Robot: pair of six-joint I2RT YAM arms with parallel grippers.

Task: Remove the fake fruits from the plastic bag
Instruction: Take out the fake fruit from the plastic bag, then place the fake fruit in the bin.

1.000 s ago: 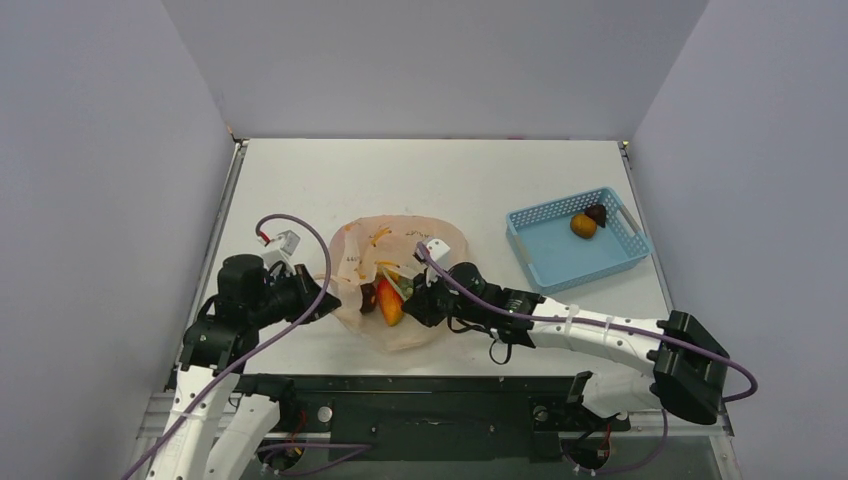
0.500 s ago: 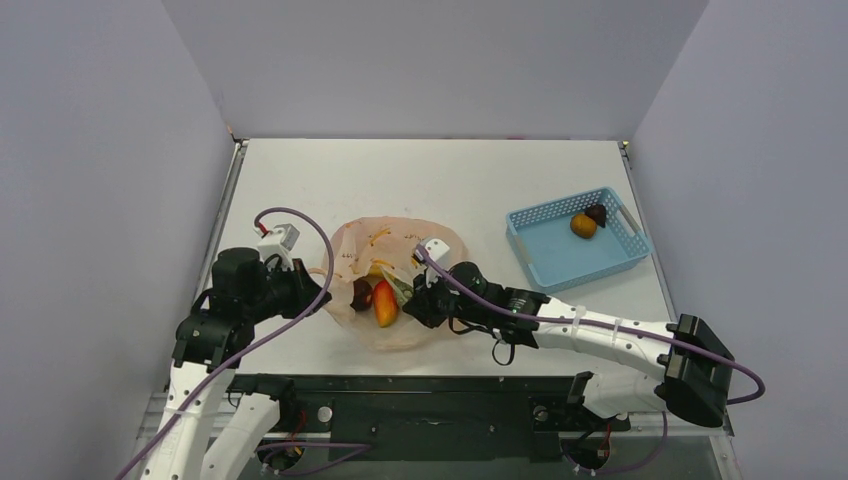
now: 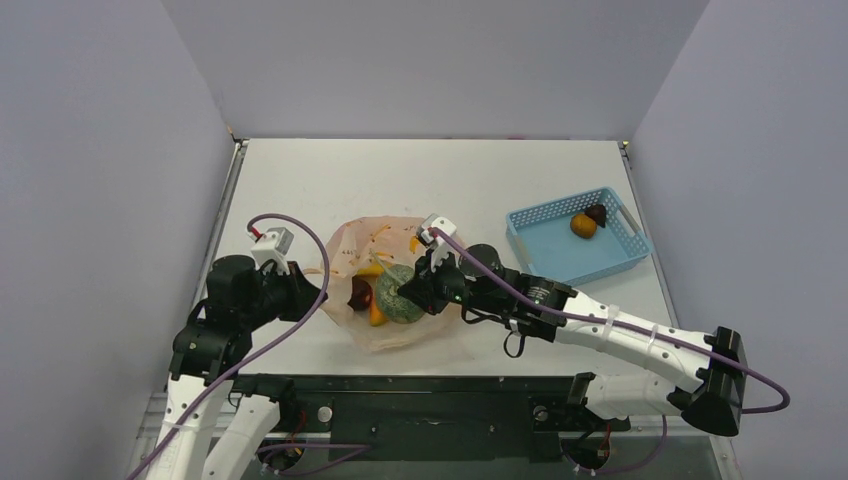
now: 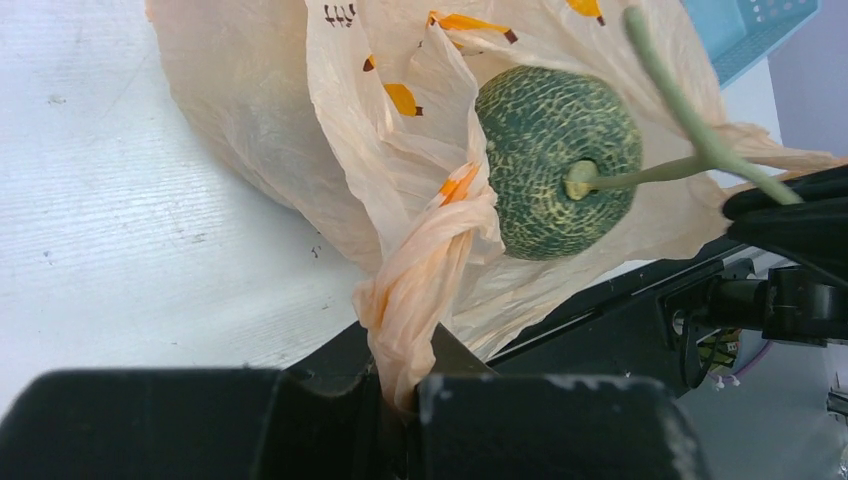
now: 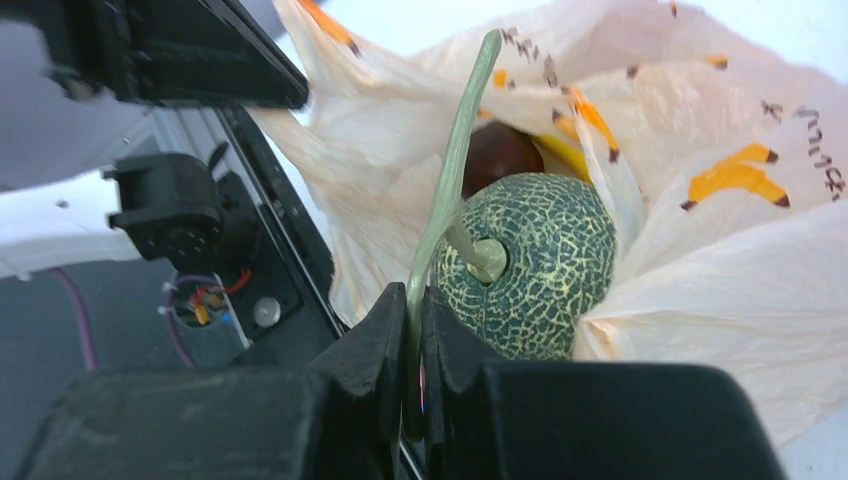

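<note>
- Two grippers are on the job at once, one anchoring the bag and one drawing fruit out.
- At the bag's 9 o'clock edge, the left gripper (image 4: 400,385) has its jaws pinched together on the twisted loop handle (image 4: 425,270), pulling that side taut.
- The plastic bag (image 3: 350,250) lies crumpled on the table (image 3: 480,180), with its mouth gaping between the two grippers.
- Inside the mouth sit a dark maroon fruit (image 3: 360,293) and a red-yellow mango (image 3: 377,314). A yellow banana (image 3: 370,268) lies at their 12 o'clock.
- The green melon (image 3: 401,299) hangs at the mouth, at 3 o'clock of the maroon fruit. Bag film sits under and behind it, so it is not yet clear.
- The right gripper (image 5: 414,305) is clamped on the melon's thin pale stem (image 5: 447,170), and the fruit dangles just beyond the fingertips.
- The blue basket (image 3: 545,268) stands well apart at 2 o'clock of the bag. It already holds an orange (image 3: 583,225) and a second maroon fruit (image 3: 596,212).
- The step in hand looks like pulling the melon out.
- The next move probably calls for raising it clear of the film and carrying it toward 2 o'clock to release over the basket.
- The melon may swing on such a thin stem, and the left grip should stop the bag from following.
</note>
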